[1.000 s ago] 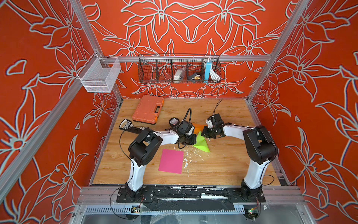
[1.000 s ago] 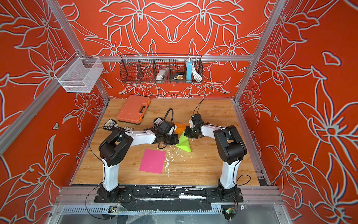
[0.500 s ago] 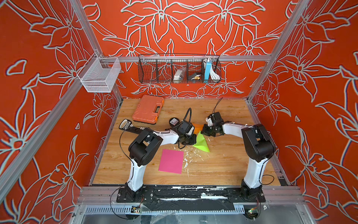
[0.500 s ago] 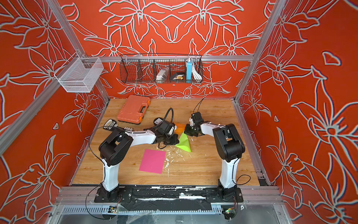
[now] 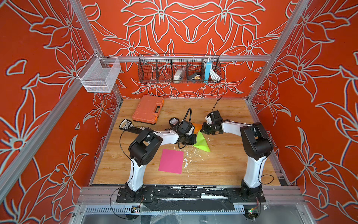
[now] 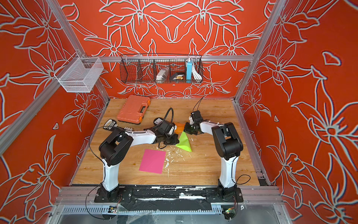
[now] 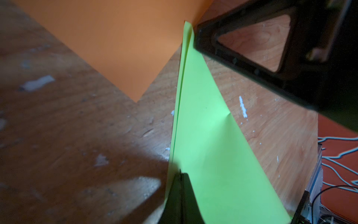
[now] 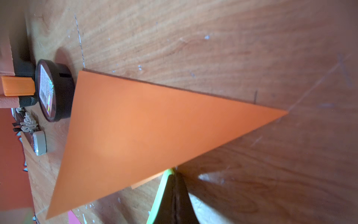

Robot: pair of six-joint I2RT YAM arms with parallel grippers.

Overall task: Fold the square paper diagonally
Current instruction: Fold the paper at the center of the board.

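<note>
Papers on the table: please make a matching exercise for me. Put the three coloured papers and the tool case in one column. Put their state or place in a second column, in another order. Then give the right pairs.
Column one
1. green paper
2. pink paper
3. orange paper
4. tool case

Column two
A. flat and unfolded, nearest the front
B. folded triangle, with the left gripper and the right gripper shut at two of its corners
C. closed, farthest back, on the robot's left
D. triangle, lying free behind the grippers

Pairs: 1-B, 2-A, 3-D, 4-C
</note>
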